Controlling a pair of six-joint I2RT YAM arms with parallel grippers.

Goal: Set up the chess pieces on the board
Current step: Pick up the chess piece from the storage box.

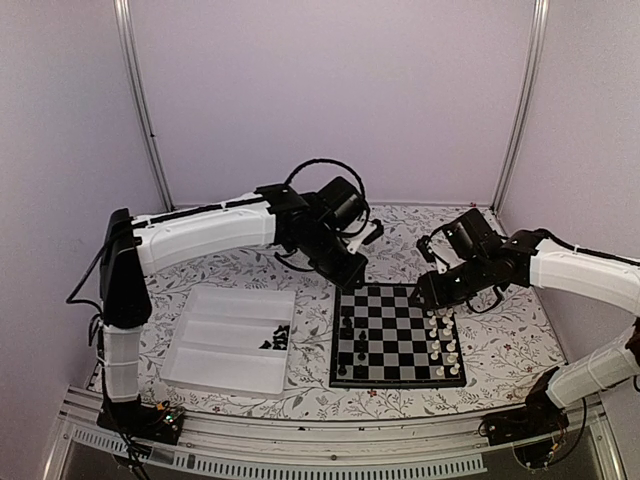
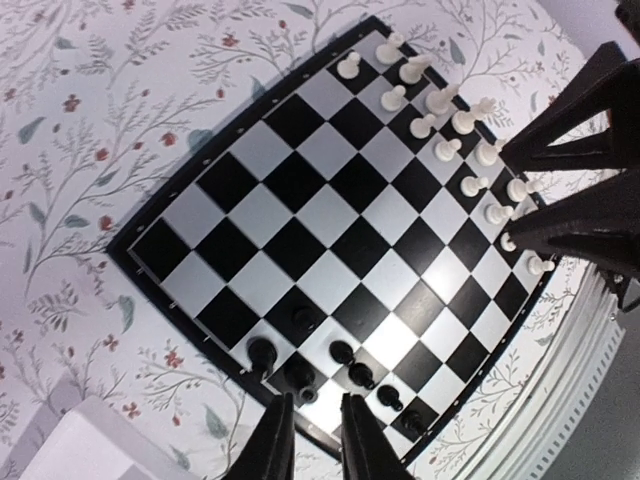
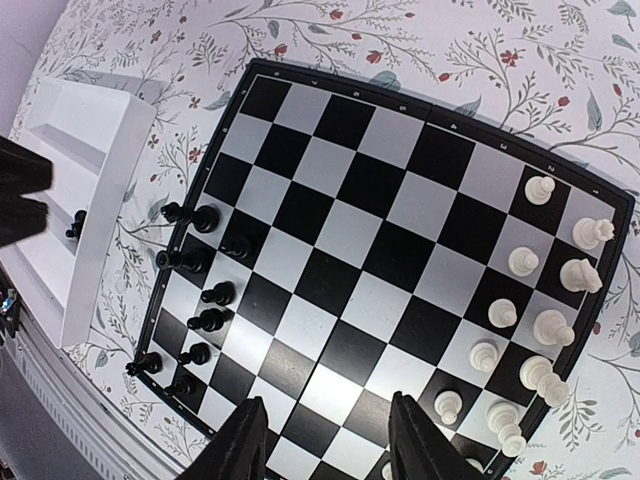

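The chessboard (image 1: 395, 340) lies right of centre. Several black chess pieces (image 1: 347, 335) stand along its left edge, and more lie loose (image 1: 276, 338) in the tray. In the left wrist view the black pieces (image 2: 342, 352) sit in the board's (image 2: 300, 220) near corner. My left gripper (image 2: 316, 400) hovers high above the board's left side, narrowly open with nothing between the fingers; it is over the board's far left corner in the top view (image 1: 352, 278). My right gripper (image 3: 328, 402) is partly open and empty over the board (image 3: 400, 230), near its far right side (image 1: 420, 297). Black pieces (image 3: 210, 300) line the left edge there.
White chess pieces (image 1: 440, 340) fill the board's right two columns; they also show in the wrist views (image 2: 440, 125) (image 3: 540, 330). A white shallow tray (image 1: 225, 385) lies left of the board, also in the right wrist view (image 3: 90, 170). The tablecloth is floral.
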